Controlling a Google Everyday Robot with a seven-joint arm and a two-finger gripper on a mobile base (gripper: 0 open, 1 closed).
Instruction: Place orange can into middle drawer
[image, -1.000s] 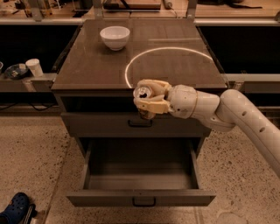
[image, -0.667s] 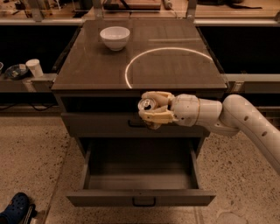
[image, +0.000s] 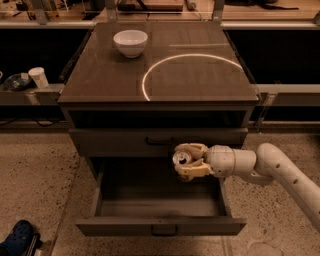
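I have the arm (image: 280, 167) reaching in level from the right. Gripper (image: 183, 164): fingers closed around one orange can (image: 180, 158), over the rear of the one open middle drawer (image: 155, 227). One shut upper drawer (image: 110, 142). One white bowl (image: 131, 42).

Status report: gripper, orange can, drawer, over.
Gripper shut on orange can, held over the open middle drawer, back right. Can not yet released. No obstacle seen below it.
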